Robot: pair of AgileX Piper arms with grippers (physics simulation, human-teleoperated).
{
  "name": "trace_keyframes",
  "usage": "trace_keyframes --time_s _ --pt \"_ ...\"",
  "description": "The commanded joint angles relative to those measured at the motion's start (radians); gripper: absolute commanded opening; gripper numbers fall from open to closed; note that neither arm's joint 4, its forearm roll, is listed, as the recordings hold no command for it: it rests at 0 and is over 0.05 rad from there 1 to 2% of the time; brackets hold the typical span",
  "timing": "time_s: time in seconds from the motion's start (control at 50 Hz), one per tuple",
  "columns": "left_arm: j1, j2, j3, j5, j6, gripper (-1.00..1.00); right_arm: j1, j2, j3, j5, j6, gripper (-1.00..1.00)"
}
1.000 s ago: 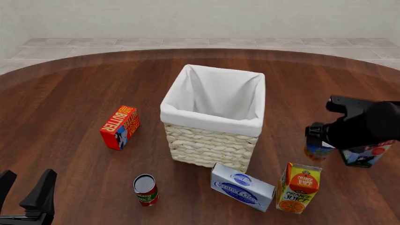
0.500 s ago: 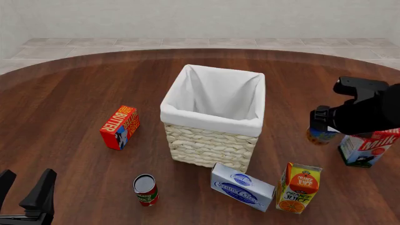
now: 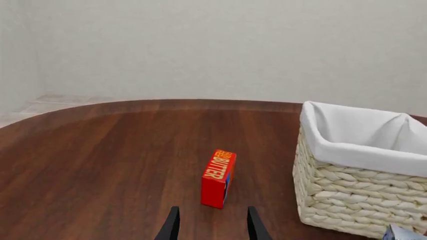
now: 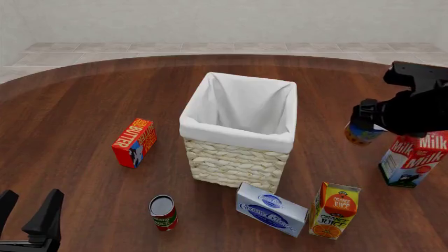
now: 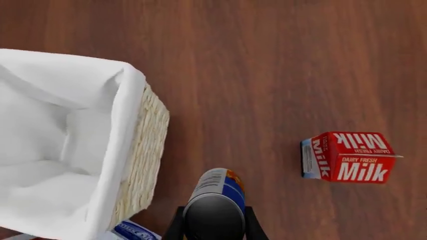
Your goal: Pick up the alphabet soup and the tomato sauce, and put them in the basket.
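My right gripper is shut on the alphabet soup can, a blue and orange can held in the air to the right of the basket. In the right wrist view the can sits between the fingers, with the basket's white lining beside it. The tomato sauce can stands upright on the table in front of the basket's left corner. My left gripper is open and empty at the near left edge; its fingers show in the left wrist view.
A red butter box stands left of the basket and also shows in the left wrist view. A cream cheese box and an orange juice carton stand in front of the basket. A milk carton stands at the right.
My right gripper has risen and moved back and to the right with the alphabet soup can, uncovering the milk carton. The left arm has not moved.
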Motion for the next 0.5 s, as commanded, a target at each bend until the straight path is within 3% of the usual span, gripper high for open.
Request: trace_keyframes --time_s 0.02,0.5 --pt "-0.004 0.0 0.0 0.0 0.008 1.0 0.024 -0.034 -0.088 0.049 0.019 -1.0" --pt "-0.008 0.0 0.0 0.0 0.016 1.0 0.063 -0.033 -0.261 0.135 -0.01 -1.0"
